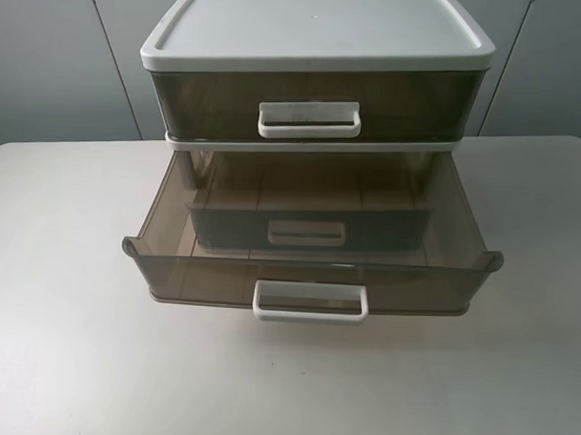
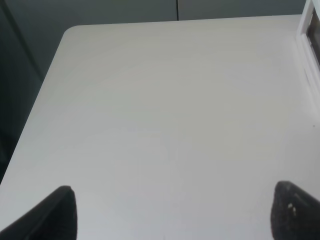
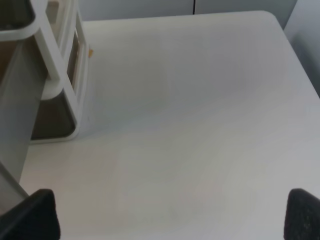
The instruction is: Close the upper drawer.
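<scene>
The upper drawer [image 1: 222, 272], smoky brown, wide and deep, is pulled far out of the white-topped cabinet [image 1: 316, 27], and its white loop handle [image 1: 310, 301] faces the front. Through it I see a shallower brown drawer front [image 1: 309, 228], shut, with a like handle. Another tall drawer [image 1: 209, 100] at the very top is shut. Neither gripper shows in the high view. My left gripper [image 2: 177, 212] is open over bare table, with the cabinet's edge [image 2: 311, 40] off to one side. My right gripper [image 3: 167, 215] is open beside the cabinet [image 3: 75, 65].
The cabinet stands at the back middle of a white table [image 1: 67, 343]. The table's back corners [image 2: 70, 32] [image 3: 272, 17] show in the wrist views, with grey wall panels behind.
</scene>
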Tool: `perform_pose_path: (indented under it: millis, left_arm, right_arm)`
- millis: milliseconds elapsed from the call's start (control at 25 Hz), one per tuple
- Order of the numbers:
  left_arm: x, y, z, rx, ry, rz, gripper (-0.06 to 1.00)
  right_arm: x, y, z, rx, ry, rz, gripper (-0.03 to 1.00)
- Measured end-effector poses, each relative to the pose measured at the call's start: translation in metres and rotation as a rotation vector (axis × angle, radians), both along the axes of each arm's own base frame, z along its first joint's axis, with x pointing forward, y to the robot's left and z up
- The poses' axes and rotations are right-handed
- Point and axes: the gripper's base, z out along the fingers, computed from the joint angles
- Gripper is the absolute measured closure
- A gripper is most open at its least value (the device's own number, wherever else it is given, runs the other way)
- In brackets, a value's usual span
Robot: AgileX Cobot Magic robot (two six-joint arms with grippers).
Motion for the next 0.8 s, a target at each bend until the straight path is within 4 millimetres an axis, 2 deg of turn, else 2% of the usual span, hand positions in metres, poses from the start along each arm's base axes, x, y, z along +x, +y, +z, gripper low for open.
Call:
perform_pose_path:
  millis: [200, 800]
  left_arm:
    - [0.000, 0.000, 0.000, 0.000, 0.000, 0.000, 0.20]
    - [0.000, 0.000, 0.000, 0.000, 0.000, 0.000, 0.20]
  right_arm:
    - [-0.011, 0.001, -0.004, -0.002, -0.066, -0.001, 0.29]
    - [-0.012, 0.001, -0.004, -0.005, -0.073, -0.002, 0.29]
